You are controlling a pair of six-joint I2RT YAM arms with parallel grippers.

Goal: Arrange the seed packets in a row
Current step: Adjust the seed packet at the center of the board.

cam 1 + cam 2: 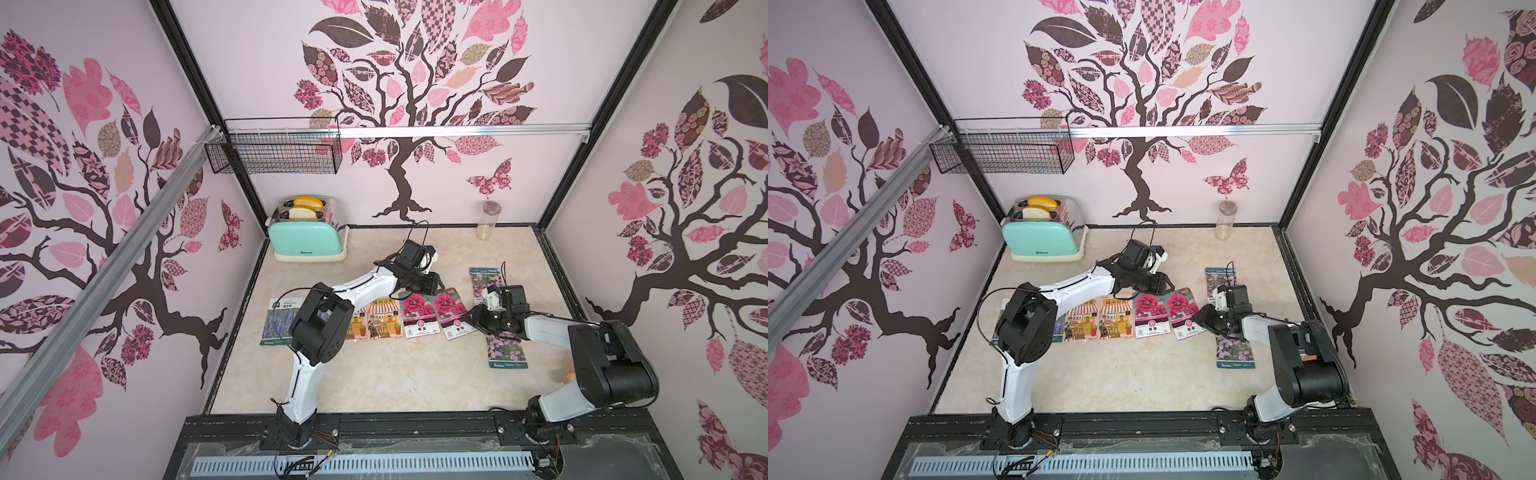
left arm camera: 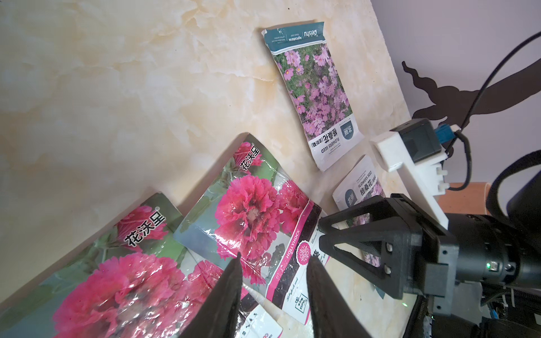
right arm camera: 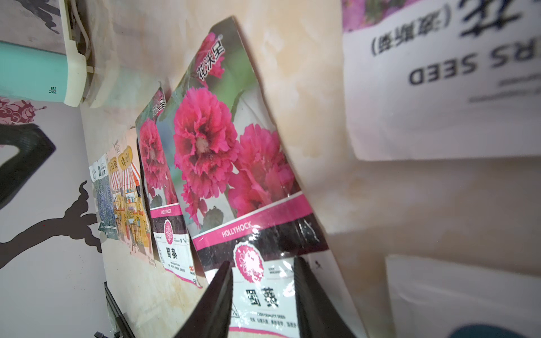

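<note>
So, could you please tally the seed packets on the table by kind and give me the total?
Blue lavender packets: 2
Orange shop packets: 2
Magenta bloom packets: 2
Lilac flower packets: 2
Total: 8

1. We see a cream marbled table (image 1: 374, 374) in the lower middle of a top view.
2. At its upper left stands a mint toaster (image 1: 305, 243), and at its upper right a clear jar (image 1: 488, 222).
3. A row runs left to right: two blue lavender packets (image 1: 276, 322), two orange shop packets (image 1: 384, 322) and two overlapping magenta packets (image 1: 419, 316).
4. Right of the row lie two lilac packets (image 1: 507, 351), one above the other in the frame.
</note>
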